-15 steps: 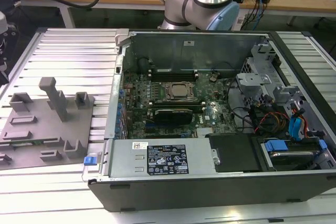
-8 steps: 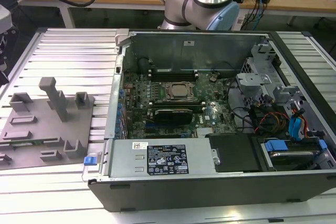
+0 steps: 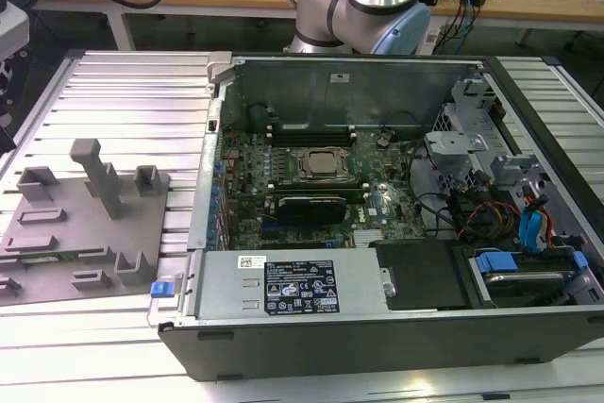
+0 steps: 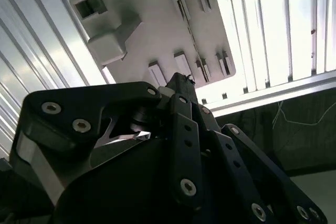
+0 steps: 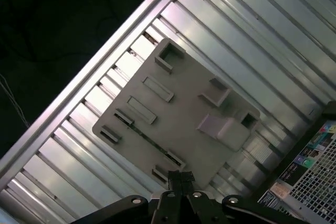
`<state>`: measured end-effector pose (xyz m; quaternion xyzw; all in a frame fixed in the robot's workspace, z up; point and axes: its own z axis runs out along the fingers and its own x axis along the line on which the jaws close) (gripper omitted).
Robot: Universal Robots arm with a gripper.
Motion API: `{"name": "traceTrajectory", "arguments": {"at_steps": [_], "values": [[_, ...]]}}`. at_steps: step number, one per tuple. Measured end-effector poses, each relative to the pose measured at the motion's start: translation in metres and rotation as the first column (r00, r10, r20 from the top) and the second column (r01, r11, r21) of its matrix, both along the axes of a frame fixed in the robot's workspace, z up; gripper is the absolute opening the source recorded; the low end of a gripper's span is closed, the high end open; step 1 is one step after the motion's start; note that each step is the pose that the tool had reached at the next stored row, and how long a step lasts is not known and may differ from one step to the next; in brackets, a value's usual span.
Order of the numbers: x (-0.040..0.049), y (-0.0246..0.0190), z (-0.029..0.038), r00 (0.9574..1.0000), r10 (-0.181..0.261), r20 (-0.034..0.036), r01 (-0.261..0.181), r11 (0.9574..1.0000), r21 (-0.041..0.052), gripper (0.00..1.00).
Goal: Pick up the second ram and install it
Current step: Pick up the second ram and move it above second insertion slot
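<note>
**Gripper closed above the gray holder plate**

The gripper hangs over a gray holder plate on the ribbed bench. Its fingers are pressed together, with nothing seen between them. In both wrist views the gripper's own body cuts off the plate's nearest edge. The second ram seems to stand on edge in the plate, beneath the gripper and just ahead of its tips. It shows as a thin dark line and is hard to make out. The open computer case sits well off to the gripper's side.
</note>
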<state>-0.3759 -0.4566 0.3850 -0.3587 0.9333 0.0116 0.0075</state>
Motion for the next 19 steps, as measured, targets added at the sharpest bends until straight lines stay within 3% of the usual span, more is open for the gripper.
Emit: {"name": "traceTrajectory", "arguments": {"at_steps": [9,15,19], "values": [[0.0001,0.0,0.0,0.9966,0.082,-0.0002,-0.082,0.9966,-0.0031,0.11],[0.0,0.0001,0.0,0.9853,0.171,-0.0014,-0.171,0.9852,-0.0127,0.11],[0.0,0.0001,0.0,0.975,0.222,-0.002,-0.222,0.9749,-0.0159,0.11]]}}
